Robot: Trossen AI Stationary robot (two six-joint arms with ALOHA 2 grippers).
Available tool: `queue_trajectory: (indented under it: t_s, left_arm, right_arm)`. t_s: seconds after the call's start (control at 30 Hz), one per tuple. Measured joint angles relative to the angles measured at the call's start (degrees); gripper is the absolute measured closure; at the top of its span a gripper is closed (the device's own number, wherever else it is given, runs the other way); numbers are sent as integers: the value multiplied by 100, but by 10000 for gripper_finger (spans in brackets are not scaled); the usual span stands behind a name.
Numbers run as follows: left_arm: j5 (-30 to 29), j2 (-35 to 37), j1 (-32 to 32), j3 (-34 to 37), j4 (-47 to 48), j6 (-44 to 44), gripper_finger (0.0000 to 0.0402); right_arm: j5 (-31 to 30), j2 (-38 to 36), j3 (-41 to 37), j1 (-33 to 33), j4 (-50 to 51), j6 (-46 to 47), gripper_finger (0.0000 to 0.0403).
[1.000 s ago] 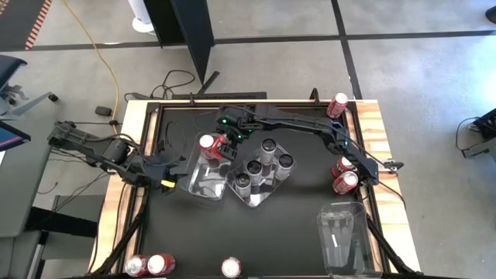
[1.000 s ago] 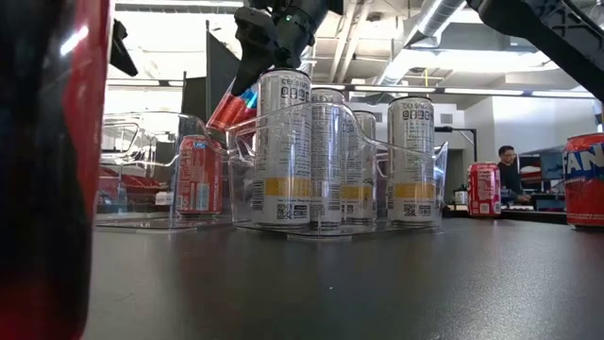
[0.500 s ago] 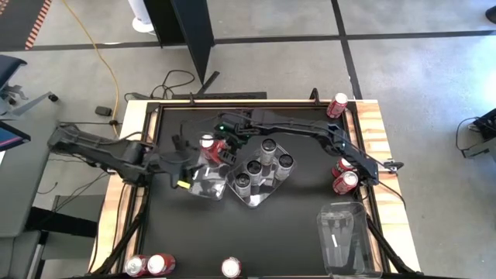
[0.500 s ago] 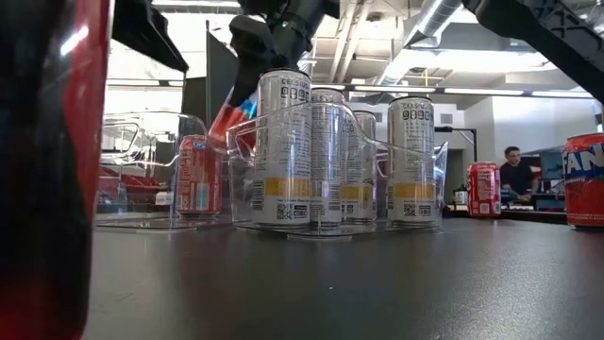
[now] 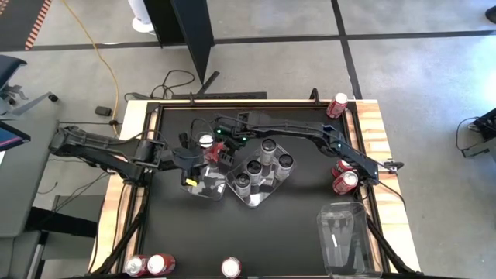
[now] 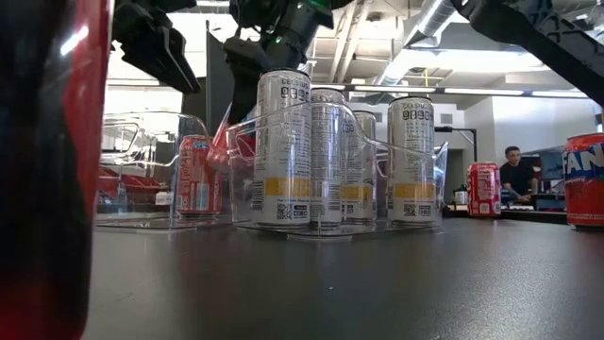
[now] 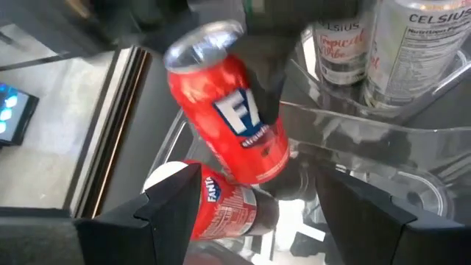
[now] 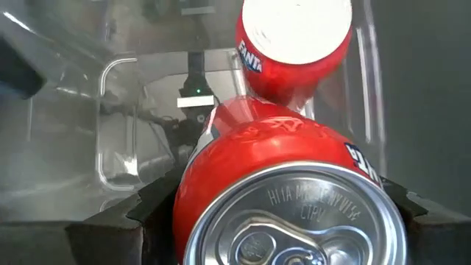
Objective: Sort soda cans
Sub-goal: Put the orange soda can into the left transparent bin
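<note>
Red Fanta can [image 7: 232, 118] hangs tilted in the right gripper [image 5: 219, 149], whose fingers clamp its sides over the clear tray [image 5: 208, 186] on the left. The tilt seems meant to slip the can's base past the tray wall and down beside the other red Fanta can [image 8: 293, 40] already standing inside. That standing can takes up one end of the tray, so the held one has to come in at an angle, close against it.

Beside this tray, a second clear tray [image 5: 263, 196] holds the silver Celsius cans [image 6: 294, 146], upright and packed together, which suggests reds go to one tray and silvers to the other.

The left gripper [image 5: 194, 159] hovers over the same left tray, fingers spread wide and empty, aimed at the held can, probably ready to steady it or the tray.

More red cans wait at the near table edge [image 5: 151, 265] and along the right side [image 5: 344, 180].
</note>
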State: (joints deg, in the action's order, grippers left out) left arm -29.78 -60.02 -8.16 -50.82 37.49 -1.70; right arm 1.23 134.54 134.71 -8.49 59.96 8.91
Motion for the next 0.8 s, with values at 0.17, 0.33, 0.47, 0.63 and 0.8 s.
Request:
queue_trajectory:
  t_s: [0.17,0.33,0.47,0.63,0.8]
  left_arm:
    - [-2,6,2,280,-421,-33,141]
    - [2,6,36,591,-761,-27,141]
    - [6,6,70,756,-1185,-167,141]
    - [77,6,153,814,-1308,-259,141]
    - [105,6,160,814,-1307,-253,141]
  right_arm:
    - [-18,189,2,-23,-85,4,96]
    - [-33,275,-59,-27,-162,71,96]
    - [-76,274,-69,-35,-173,73,96]
    - [-142,273,-68,-63,-162,74,96]
    - [-152,273,-68,-97,-164,74,88]
